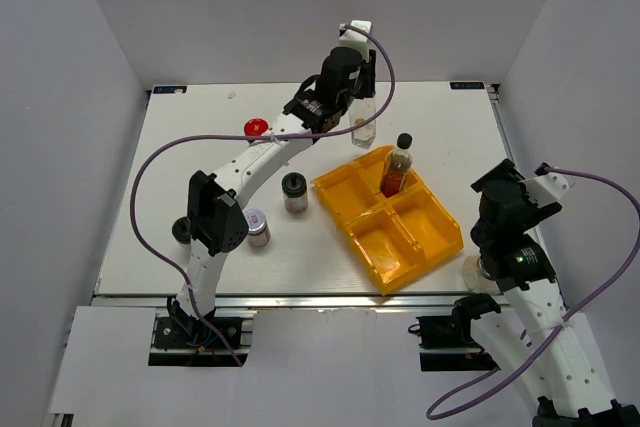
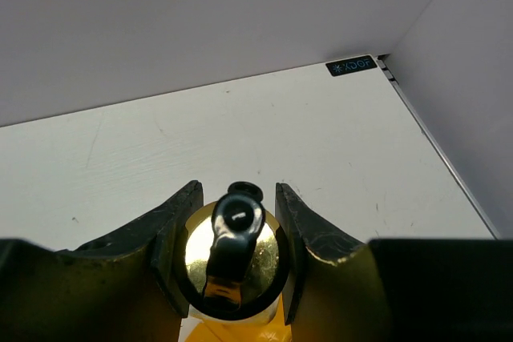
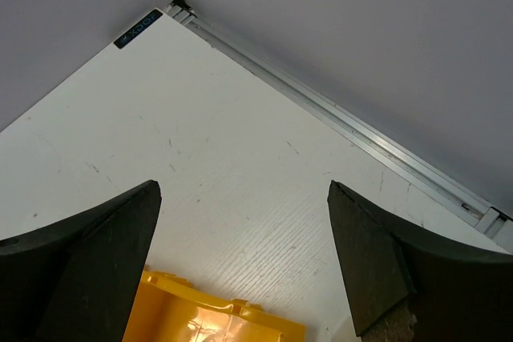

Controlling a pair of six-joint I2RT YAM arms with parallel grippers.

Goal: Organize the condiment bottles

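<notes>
The left claw [image 2: 236, 191] is pinched on the gold-spouted neck of the clear glass bottle [image 1: 365, 128], upper centre of the overhead view just beyond the yellow tray [image 1: 430, 239], apparently to bring it into a cell beside the brown sauce bottle [image 1: 398, 167] standing in the tray's upper compartment; the right claw [image 3: 243, 190] hangs wide open and empty at lower right, clear of that work. Whether the glass bottle's base touches the counter [image 1: 450, 117] is hard to tell from above, and a dark object [image 1: 181, 230] at middle left is half covered by the left arm's elbow.
</notes>
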